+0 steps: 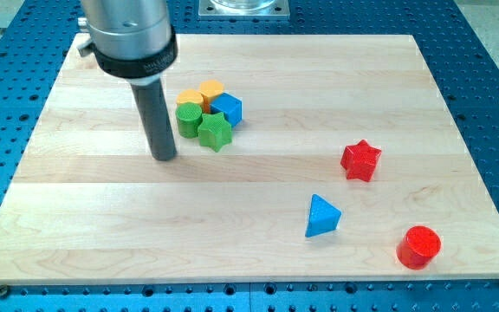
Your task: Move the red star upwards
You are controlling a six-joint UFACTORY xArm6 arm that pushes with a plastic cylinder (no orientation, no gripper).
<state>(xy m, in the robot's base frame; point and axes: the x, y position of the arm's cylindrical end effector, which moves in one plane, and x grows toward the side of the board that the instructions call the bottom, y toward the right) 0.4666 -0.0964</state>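
Observation:
The red star lies on the wooden board at the view's right, about mid-height. My tip rests on the board left of centre, far to the left of the red star. It stands just left of a cluster of blocks: a green cylinder, a green star, a blue cube, a yellow block and an orange block. The tip touches none of them that I can see.
A blue triangular block lies below and left of the red star. A red cylinder stands near the board's lower right corner. The board sits on a blue perforated table.

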